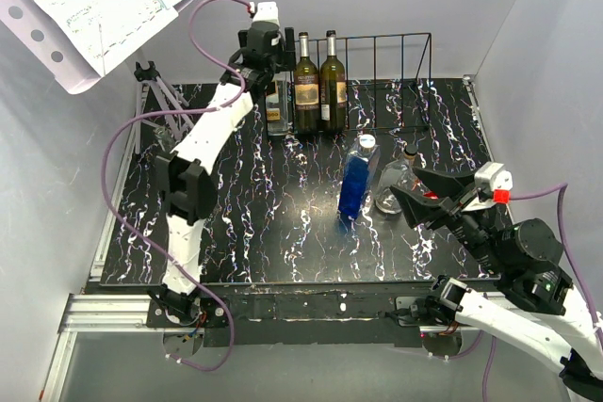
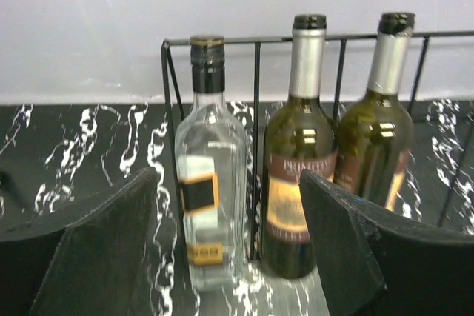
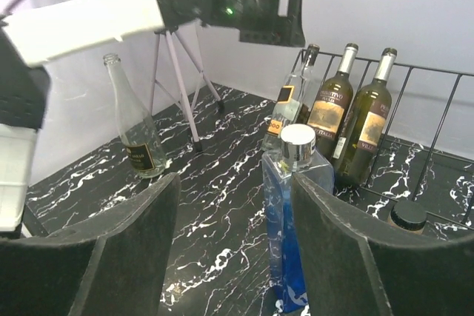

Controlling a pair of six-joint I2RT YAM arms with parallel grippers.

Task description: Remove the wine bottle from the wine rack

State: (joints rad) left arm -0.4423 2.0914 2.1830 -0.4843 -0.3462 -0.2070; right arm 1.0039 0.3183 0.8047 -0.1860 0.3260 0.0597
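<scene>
Shows the clear wine bottle point(image 2: 211, 183) upright at the left end of the wine rack point(image 2: 257, 72), just beside two dark green wine bottles point(image 2: 300, 183) standing abreast to its right. Has the left gripper point(image 2: 228, 175) open in front of it, neither finger visibly touching the glass. Has the right gripper point(image 3: 235, 177) open too, well apart from the rack, fingers well short of a blue bottle point(image 3: 296, 212) on the marbled tabletop point(image 1: 264, 233).
</scene>
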